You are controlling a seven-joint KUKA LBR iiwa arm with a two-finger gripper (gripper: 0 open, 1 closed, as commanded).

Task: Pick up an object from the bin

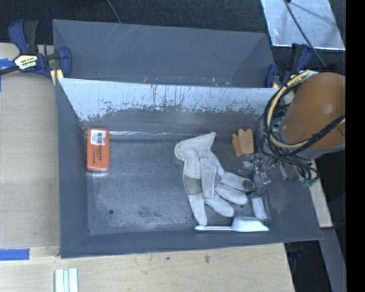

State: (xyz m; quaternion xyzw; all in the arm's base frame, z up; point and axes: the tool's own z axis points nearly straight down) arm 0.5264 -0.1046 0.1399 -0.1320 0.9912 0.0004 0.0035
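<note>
Robot wrist: rounded orange-brown cover [316, 111] w/ cabling.
The glossy dome-shaped shell is ringed by looped black & yellow cables [272, 117]; thinner wires are bunched beneath it, approx. where the small grey metal gripper [256, 180] is mounted.

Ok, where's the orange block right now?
In the camera view, the orange block lies at the left of the bin, near its back wall, well apart from the white glove.
</note>
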